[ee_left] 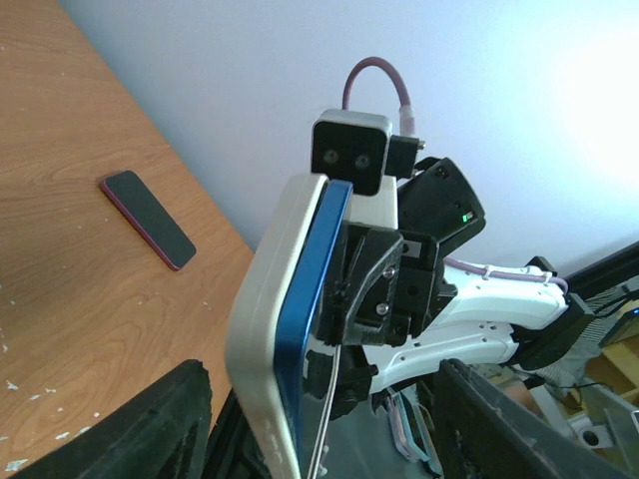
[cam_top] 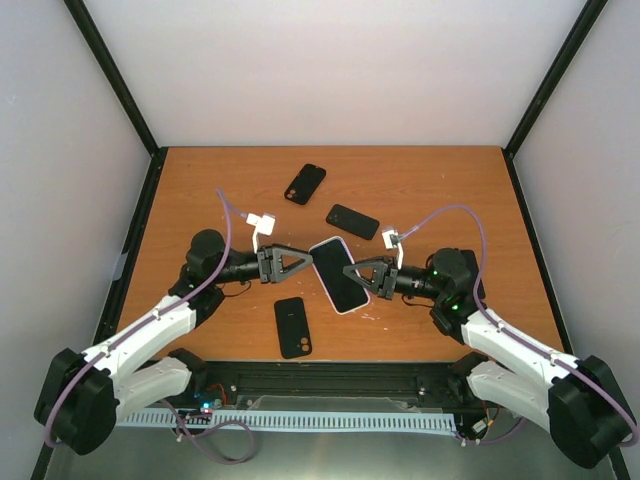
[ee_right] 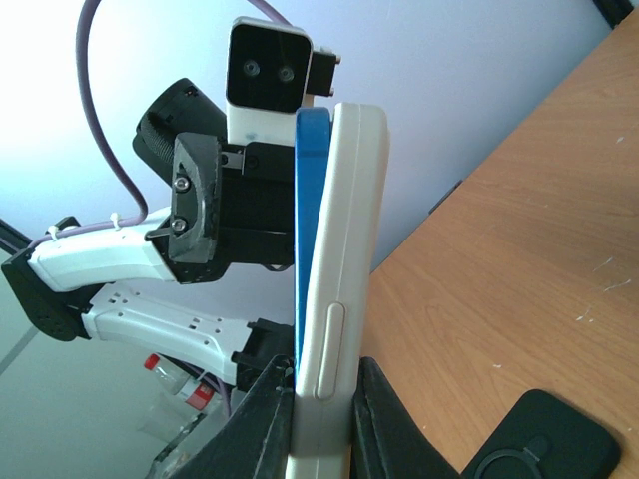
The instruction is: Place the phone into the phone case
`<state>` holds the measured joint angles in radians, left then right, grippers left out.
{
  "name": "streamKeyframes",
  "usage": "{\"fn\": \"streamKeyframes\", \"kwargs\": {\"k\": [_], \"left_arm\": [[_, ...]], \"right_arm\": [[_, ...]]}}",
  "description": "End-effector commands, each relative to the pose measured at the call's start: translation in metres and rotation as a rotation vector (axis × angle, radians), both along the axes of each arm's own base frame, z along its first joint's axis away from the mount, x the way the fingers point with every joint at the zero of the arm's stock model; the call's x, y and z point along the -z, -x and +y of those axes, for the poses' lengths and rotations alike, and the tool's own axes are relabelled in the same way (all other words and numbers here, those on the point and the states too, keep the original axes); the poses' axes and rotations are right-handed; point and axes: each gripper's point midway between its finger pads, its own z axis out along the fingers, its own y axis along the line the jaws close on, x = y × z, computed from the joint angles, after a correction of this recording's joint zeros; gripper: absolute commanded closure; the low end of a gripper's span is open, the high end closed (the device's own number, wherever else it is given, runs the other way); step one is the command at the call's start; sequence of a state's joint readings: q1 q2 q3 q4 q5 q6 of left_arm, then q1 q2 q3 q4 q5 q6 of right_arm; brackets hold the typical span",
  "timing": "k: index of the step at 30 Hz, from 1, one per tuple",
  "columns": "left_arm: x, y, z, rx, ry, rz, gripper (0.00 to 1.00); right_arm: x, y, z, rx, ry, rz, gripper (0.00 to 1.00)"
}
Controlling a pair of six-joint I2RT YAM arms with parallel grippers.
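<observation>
Now R claw [cam_top: 358, 272] pinches case [ee_right: 344, 249] + phone [ee_right: 312, 170]; L claw [cam_top: 307, 260] spread astride edge — squeeze evenly, keep phone square — no twisting.

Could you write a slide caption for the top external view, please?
Right tool grips phone and white case; open left tool straddles the opposite edge.

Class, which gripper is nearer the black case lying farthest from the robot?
Left. The left gripper sits directly nearside of the black case; the right gripper, clamping the phone, is farther right.
</observation>
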<state>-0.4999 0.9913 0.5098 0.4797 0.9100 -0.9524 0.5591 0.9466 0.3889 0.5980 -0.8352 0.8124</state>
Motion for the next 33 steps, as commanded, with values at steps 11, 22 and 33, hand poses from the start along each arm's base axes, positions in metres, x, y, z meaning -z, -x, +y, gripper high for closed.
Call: {"fn": "streamKeyframes", "kwargs": {"k": [11,22,33], "left_arm": [[-0.010,-0.004,-0.004,0.024,0.022,-0.072,0.88],[-0.008,-0.004,-0.002,0.017,-0.053,-0.184,1.00],[0.003,0.006,-0.004,0.092,-0.101,-0.214,1.00]], "right_arm": [[-0.003,0.006,0.006,-0.050,-0.039,-0.012,0.92],[0.011,0.003,0.008,-0.046,0.008,0.034,0.83],[-0.016,-0.008,0.012,-0.030,-0.032,0.096,0.68]]}}
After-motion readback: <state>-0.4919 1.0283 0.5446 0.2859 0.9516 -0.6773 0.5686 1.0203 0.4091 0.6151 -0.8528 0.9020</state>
